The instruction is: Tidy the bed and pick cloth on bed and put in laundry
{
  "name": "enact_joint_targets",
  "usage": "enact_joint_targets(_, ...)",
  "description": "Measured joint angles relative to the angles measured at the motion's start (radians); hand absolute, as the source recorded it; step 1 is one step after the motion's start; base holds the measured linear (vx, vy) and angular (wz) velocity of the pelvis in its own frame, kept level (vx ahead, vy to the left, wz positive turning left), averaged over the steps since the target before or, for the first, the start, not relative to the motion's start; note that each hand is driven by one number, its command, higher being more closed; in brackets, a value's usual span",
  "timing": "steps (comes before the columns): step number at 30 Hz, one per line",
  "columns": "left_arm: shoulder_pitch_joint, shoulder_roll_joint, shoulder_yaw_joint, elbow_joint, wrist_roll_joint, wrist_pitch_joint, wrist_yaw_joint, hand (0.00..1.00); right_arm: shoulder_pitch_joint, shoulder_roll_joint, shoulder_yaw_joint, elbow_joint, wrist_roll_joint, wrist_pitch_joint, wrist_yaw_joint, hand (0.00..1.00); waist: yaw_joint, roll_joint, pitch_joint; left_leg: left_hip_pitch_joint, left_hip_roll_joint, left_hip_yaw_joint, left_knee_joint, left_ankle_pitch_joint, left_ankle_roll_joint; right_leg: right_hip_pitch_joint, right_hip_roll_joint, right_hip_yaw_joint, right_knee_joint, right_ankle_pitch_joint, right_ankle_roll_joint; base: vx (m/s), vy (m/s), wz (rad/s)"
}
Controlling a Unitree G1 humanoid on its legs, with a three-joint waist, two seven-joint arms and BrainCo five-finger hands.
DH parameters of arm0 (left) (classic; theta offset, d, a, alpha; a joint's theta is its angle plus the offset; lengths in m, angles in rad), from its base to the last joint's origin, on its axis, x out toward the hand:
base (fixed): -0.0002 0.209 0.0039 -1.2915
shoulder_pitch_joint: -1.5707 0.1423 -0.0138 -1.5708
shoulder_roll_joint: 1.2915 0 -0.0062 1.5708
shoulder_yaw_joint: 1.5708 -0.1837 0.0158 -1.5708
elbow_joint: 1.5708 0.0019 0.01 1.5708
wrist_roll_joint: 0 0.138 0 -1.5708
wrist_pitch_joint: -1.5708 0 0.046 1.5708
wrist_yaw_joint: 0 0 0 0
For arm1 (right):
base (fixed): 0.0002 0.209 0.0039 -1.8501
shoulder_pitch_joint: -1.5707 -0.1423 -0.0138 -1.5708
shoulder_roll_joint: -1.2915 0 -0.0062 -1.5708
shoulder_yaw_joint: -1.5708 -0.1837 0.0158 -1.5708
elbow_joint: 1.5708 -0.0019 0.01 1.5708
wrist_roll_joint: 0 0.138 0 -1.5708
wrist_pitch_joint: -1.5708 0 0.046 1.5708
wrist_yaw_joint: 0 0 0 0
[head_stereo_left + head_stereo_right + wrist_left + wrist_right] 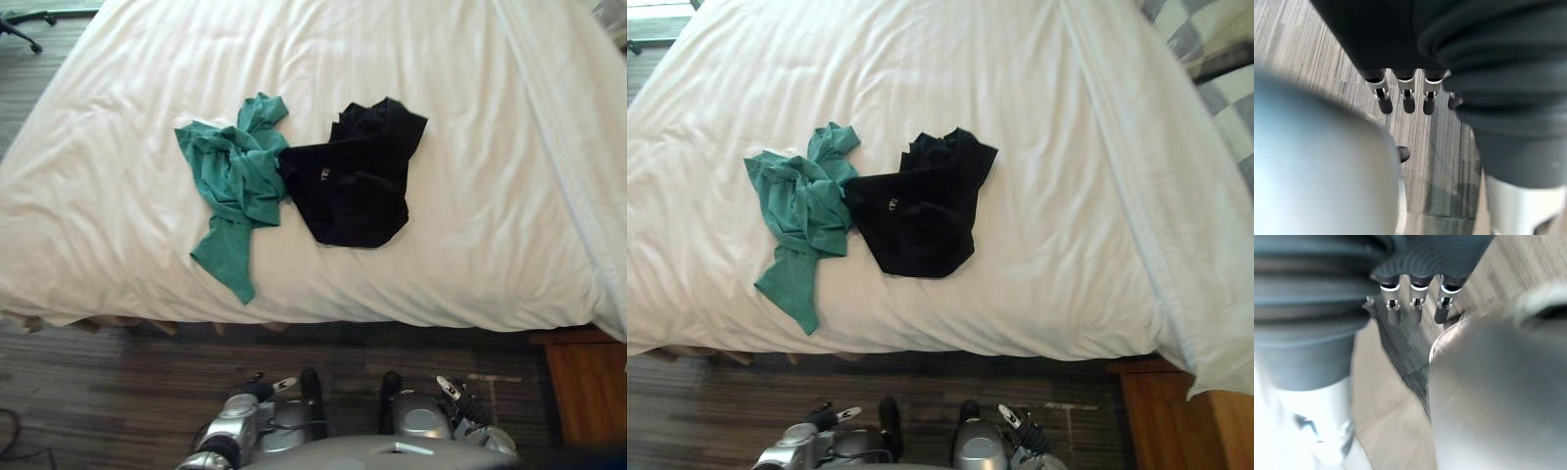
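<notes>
Left eye view: white bed (441, 98) across the upper two thirds, striped floor (98, 392) along the 6 o'clock side. Near the middle of the bed, green cloth (235, 181), crumpled, with one strip trailing toward 6 o'clock. Touching it on its 3 o'clock side, black cloth (358, 181), bunched in a loose heap. At 7 o'clock by the lower edge, left hand (266, 388), low over the floor, well apart from both cloths. At 5 o'clock, right hand (458, 399), likewise low and off the bed. At 4 o'clock, wooden furniture (588, 387) beside the bed's corner.

Right eye view: same layout, both cloths lying untouched on the bed. At 1 o'clock, checked pillow (1215, 39) at the bed's far corner.

Left wrist view: fingers (1408, 98) straight in a row, dark tips pointing at the floor, curled round nothing, touching nothing. Hand spread and empty.

Right wrist view: fingers (1418, 308) likewise straight and side by side above the floor, no cloth between them. Hand relaxed and empty.
</notes>
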Motion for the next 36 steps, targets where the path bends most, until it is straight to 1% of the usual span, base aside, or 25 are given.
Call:
enact_joint_targets(4, 0.011, 0.002, 0.005, -0.001, -0.043, -0.014, 0.007, 0.00, -0.018, -0.001, 0.030, 0.000, -0.002, 0.000, 0.003, 0.00, 0.006, -0.005, -0.002, 0.020, 0.004, 0.007, -0.017, 0.003, -0.009, 0.007, 0.005, 0.005, 0.003, -0.007, -0.009, -0.01, -0.030, -0.04)
enact_joint_targets(7, 0.016, 0.012, 0.049, -0.009, -0.153, -0.061, 0.010, 0.00, -0.042, -0.006, 0.052, 0.002, -0.011, 0.002, 0.001, 0.00, 0.030, -0.013, 0.027, -0.043, 0.030, 0.056, 0.168, -0.041, -0.054, -0.027, -0.014, 0.056, 0.085, -0.052, -0.018, -0.07, -0.015, -0.33)
enact_joint_targets(11, 0.028, 0.020, 0.073, -0.006, -0.245, -0.095, 0.026, 0.00, -0.037, -0.026, 0.053, 0.005, -0.028, 0.010, -0.021, 0.00, 0.031, -0.024, 0.056, -0.101, 0.049, 0.084, 0.352, -0.072, -0.059, -0.048, -0.059, 0.075, 0.192, -0.101, -0.026, -0.09, 0.020, -0.19)
enact_joint_targets(12, 0.034, 0.018, 0.081, -0.005, -0.245, -0.096, 0.026, 0.00, -0.037, -0.031, 0.051, 0.005, -0.029, 0.015, -0.025, 0.00, 0.030, -0.015, 0.056, -0.102, 0.062, 0.086, 0.365, -0.099, -0.051, -0.057, -0.060, 0.081, 0.210, -0.102, -0.027, -0.04, 0.123, -0.28)
enact_joint_targets(13, 0.034, 0.020, 0.089, 0.003, -0.249, -0.092, 0.027, 0.00, -0.037, -0.036, 0.032, 0.004, -0.028, 0.020, -0.031, 0.00, 0.017, -0.005, 0.061, -0.104, 0.113, 0.081, 0.395, -0.142, -0.048, -0.080, -0.078, 0.094, 0.266, -0.123, -0.025, -0.04, 0.133, -0.22)
enact_joint_targets(14, 0.034, 0.020, 0.089, 0.002, -0.249, -0.093, 0.027, 0.00, -0.037, -0.037, 0.024, 0.004, -0.028, 0.024, -0.032, 0.00, 0.014, -0.008, 0.062, -0.105, 0.128, 0.079, 0.398, -0.147, -0.049, -0.090, -0.087, 0.102, 0.283, -0.130, -0.021, -0.02, 0.180, -0.13)
enact_joint_targets(16, 0.032, 0.031, 0.091, 0.001, -0.270, -0.095, 0.025, 0.00, -0.030, -0.047, -0.010, 0.005, -0.031, 0.026, -0.037, 0.00, -0.010, -0.024, 0.071, -0.123, 0.205, 0.004, 0.389, -0.136, -0.051, -0.141, -0.172, 0.133, 0.386, -0.180, 0.013, 0.00, 0.220, 0.08)
enact_joint_targets(17, 0.032, 0.033, 0.091, 0.001, -0.271, -0.096, 0.026, 0.00, -0.026, -0.050, -0.015, 0.006, -0.031, 0.026, -0.037, 0.00, -0.012, -0.026, 0.072, -0.123, 0.216, -0.014, 0.385, -0.126, -0.049, -0.150, -0.188, 0.143, 0.404, -0.189, 0.021, 0.02, 0.306, 0.11)
enact_joint_targets(19, 0.038, 0.032, 0.094, 0.002, -0.283, -0.105, 0.030, 0.00, 0.010, -0.087, -0.020, 0.018, -0.031, 0.022, -0.040, 0.00, -0.025, -0.020, 0.069, -0.117, 0.249, -0.110, 0.329, -0.020, -0.011, -0.175, -0.283, 0.185, 0.497, -0.241, 0.103, 0.06, 0.412, 0.12)
enact_joint_targets(20, 0.041, 0.031, 0.094, 0.003, -0.284, -0.105, 0.029, 0.00, 0.015, -0.092, -0.020, 0.019, -0.031, 0.022, -0.040, 0.00, -0.027, -0.016, 0.067, -0.114, 0.250, -0.121, 0.312, 0.017, 0.003, -0.178, -0.296, 0.194, 0.509, -0.248, 0.120, 0.11, 0.506, 0.14)
enact_joint_targets(21, 0.046, 0.021, 0.092, 0.005, -0.285, -0.106, 0.027, 0.00, 0.019, -0.107, -0.023, 0.026, -0.031, 0.022, -0.046, 0.00, -0.028, -0.014, 0.064, -0.094, 0.214, -0.148, 0.304, -0.027, -0.093, -0.189, -0.343, 0.221, 0.522, -0.249, 0.164, 0.09, 0.443, 0.12)
enact_joint_targets(23, 0.047, 0.023, 0.089, 0.004, -0.286, -0.099, 0.026, 0.00, 0.009, -0.097, -0.026, 0.029, -0.033, 0.018, -0.051, 0.00, -0.031, -0.018, 0.061, -0.121, 0.180, -0.140, 0.359, -0.136, -0.142, -0.148, -0.385, 0.219, 0.439, -0.193, 0.175, 0.15, 0.667, 0.22)
enact_joint_targets(24, 0.047, 0.026, 0.092, 0.001, -0.294, -0.095, 0.027, 0.00, 0.000, -0.072, -0.030, 0.041, -0.050, 0.008, -0.060, 0.00, -0.023, -0.009, 0.054, -0.151, 0.164, -0.142, 0.428, -0.181, -0.172, -0.091, -0.389, 0.217, 0.329, -0.096, 0.176, 0.15, 0.623, 0.20)
enact_joint_targets(25, 0.047, 0.027, 0.092, 0.000, -0.292, -0.094, 0.027, 0.00, 0.001, -0.064, -0.037, 0.046, -0.065, 0.005, -0.077, 0.00, -0.022, -0.010, 0.052, -0.157, 0.159, -0.140, 0.445, -0.199, -0.177, -0.071, -0.389, 0.218, 0.291, -0.048, 0.175, 0.15, 0.739, 0.03)
enact_joint_targets(26, 0.048, 0.030, 0.091, 0.001, -0.284, -0.091, 0.027, 0.00, 0.005, -0.061, -0.048, 0.060, -0.071, -0.005, -0.080, 0.00, -0.020, -0.014, 0.052, -0.148, 0.153, -0.130, 0.456, -0.245, -0.170, -0.047, -0.388, 0.223, 0.240, 0.064, 0.171, 0.11, 0.587, -0.22)
enact_joint_targets(27, 0.048, 0.042, 0.093, 0.000, -0.261, -0.089, 0.023, 0.00, 0.003, -0.039, -0.045, 0.061, -0.072, -0.028, -0.078, 0.00, 0.000, -0.020, 0.052, -0.130, 0.146, -0.100, 0.463, -0.266, -0.138, -0.053, -0.390, 0.222, 0.212, 0.206, 0.090, 0.13, 0.695, -0.36)
enact_joint_targets(28, 0.048, 0.040, 0.094, 0.000, -0.245, -0.088, 0.023, 0.00, 0.001, -0.038, -0.045, 0.061, -0.075, -0.034, -0.080, 0.00, 0.004, -0.021, 0.051, -0.116, 0.146, -0.086, 0.450, -0.267, -0.125, -0.056, -0.389, 0.209, 0.202, 0.258, 0.026, 0.09, 0.424, -0.55)
enact_joint_targets(29, 0.056, 0.041, 0.097, -0.001, -0.201, -0.088, 0.023, 0.00, 0.004, -0.027, -0.035, 0.060, -0.084, -0.052, -0.082, 0.00, 0.010, -0.018, 0.044, -0.085, 0.151, -0.046, 0.406, -0.258, -0.102, -0.081, -0.383, 0.170, 0.206, 0.293, -0.071, 0.08, 0.417, -0.61)
enact_joint_targets(30, 0.072, 0.054, 0.101, -0.001, -0.154, -0.087, 0.021, 0.00, 0.003, -0.023, 0.000, 0.057, -0.104, -0.070, -0.056, 0.00, 0.008, -0.027, 0.025, -0.048, 0.158, -0.017, 0.328, -0.230, -0.082, -0.103, -0.311, 0.138, 0.235, 0.210, 0.033, 0.08, 0.364, -0.56)
enact_joint_targets(31, 0.074, 0.061, 0.097, 0.001, -0.136, -0.086, 0.019, 0.00, 0.003, -0.021, 0.023, 0.051, -0.114, -0.075, -0.038, 0.00, 0.004, -0.028, 0.017, -0.033, 0.160, -0.012, 0.288, -0.212, -0.078, -0.103, -0.265, 0.130, 0.235, 0.175, 0.071, 0.07, 0.328, -0.37)
enact_joint_targets(32, 0.075, 0.069, 0.094, 0.001, -0.108, -0.072, 0.014, 0.00, 0.002, -0.014, 0.048, 0.031, -0.121, -0.080, -0.009, 0.00, 0.001, -0.032, 0.008, -0.006, 0.160, -0.003, 0.214, -0.179, -0.072, -0.102, -0.178, 0.118, 0.230, 0.121, 0.101, 0.08, 0.196, -0.11)
enact_joint_targets(33, 0.070, 0.070, 0.085, -0.001, -0.089, -0.065, 0.003, 0.00, -0.001, 0.001, 0.059, 0.001, -0.123, -0.087, 0.018, 0.00, 0.004, -0.034, 0.005, 0.024, 0.152, 0.004, 0.134, -0.137, -0.064, -0.099, -0.083, 0.106, 0.207, 0.073, 0.098, 0.11, 0.199, 0.03)
enact_joint_targets(34, 0.066, 0.058, 0.078, -0.001, -0.075, -0.057, -0.006, 0.00, -0.006, 0.006, 0.077, -0.022, -0.122, -0.092, 0.041, 0.00, 0.001, -0.038, 0.001, 0.043, 0.123, 0.005, 0.058, -0.090, -0.050, -0.083, -0.004, 0.099, 0.148, 0.014, 0.056, 0.13, 0.196, 0.18)
enact_joint_targets(35, 0.062, 0.053, 0.079, -0.001, -0.069, -0.048, -0.016, 0.00, -0.015, 0.007, 0.081, -0.028, -0.121, -0.093, 0.051, 0.00, -0.001, -0.044, -0.005, 0.044, 0.101, 0.006, 0.031, -0.070, -0.043, -0.065, 0.023, 0.104, 0.095, 0.008, 0.033, 0.12, 0.145, 0.29)
enact_joint_targets(36, 0.054, 0.047, 0.078, -0.002, -0.064, -0.046, -0.020, 0.00, -0.028, 0.003, 0.082, -0.027, -0.118, -0.092, 0.059, 0.00, 0.002, -0.054, -0.011, 0.046, 0.074, 0.004, 0.018, -0.061, -0.035, -0.032, 0.023, 0.100, 0.037, 0.009, -0.017, 0.09, 0.120, 0.30)
